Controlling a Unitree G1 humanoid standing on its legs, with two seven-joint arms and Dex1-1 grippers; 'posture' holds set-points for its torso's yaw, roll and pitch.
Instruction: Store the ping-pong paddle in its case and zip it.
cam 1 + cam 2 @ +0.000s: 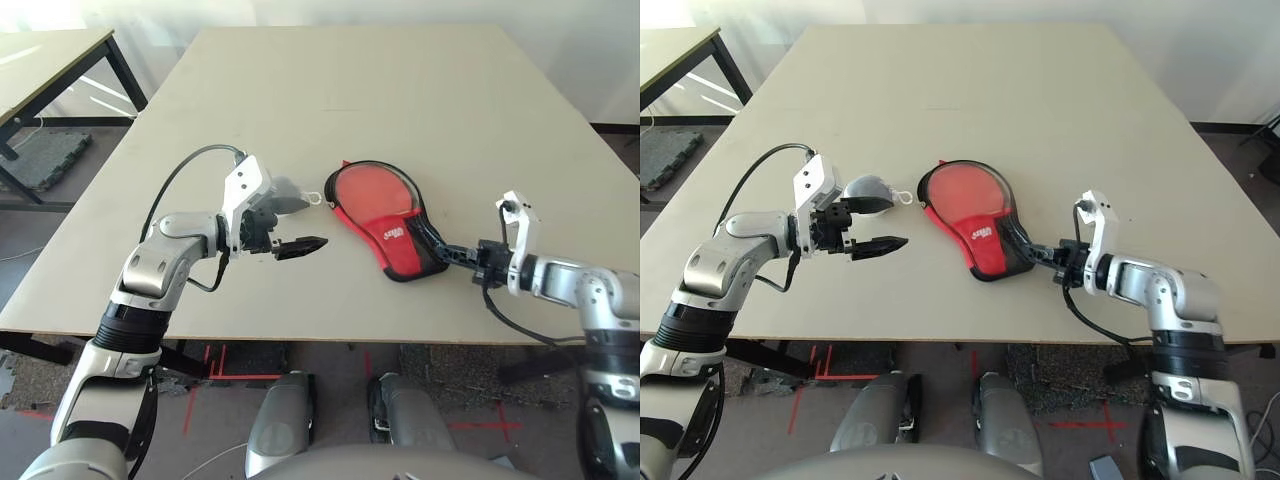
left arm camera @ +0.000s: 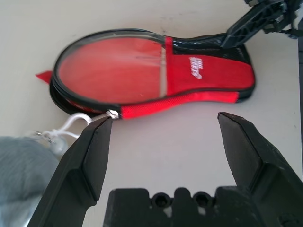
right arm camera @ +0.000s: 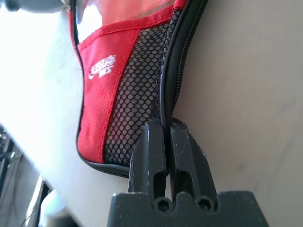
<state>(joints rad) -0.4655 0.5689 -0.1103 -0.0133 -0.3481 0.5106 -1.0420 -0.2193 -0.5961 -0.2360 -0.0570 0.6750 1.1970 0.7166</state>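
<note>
The table (image 1: 300,120) has a smooth, matte, pale beige top with straight edges. Over it reach two arms of silver shell with ribbed black joints. The left arm (image 1: 150,275) climbs from the near side, then bends at the wrist, so its gripper points inward across the table. The right arm (image 1: 1170,300) rises on its own side and bends inward too, its gripper low at the case.

The case (image 1: 400,245) lies flat near the middle of the table, round end away from the robot: glossy black rim, clear round panel, red woven cloth and a black mesh pocket (image 3: 135,85) of honeycomb holes. The paddle (image 1: 375,190) is inside, its red round face showing behind the clear panel. Just beside the round end sits the pouch (image 1: 868,190), soft, grey and rounded, with a looped white cord (image 2: 71,124).

The left gripper (image 1: 900,222) hovers with its angular black fingers wide apart, holding nothing. The right gripper (image 3: 163,124) has its fingers clamped on the case's black rim, beside the mesh. Smallest are the raised-looking white logo (image 2: 196,67) and the shiny metal zip pull (image 2: 112,114).
</note>
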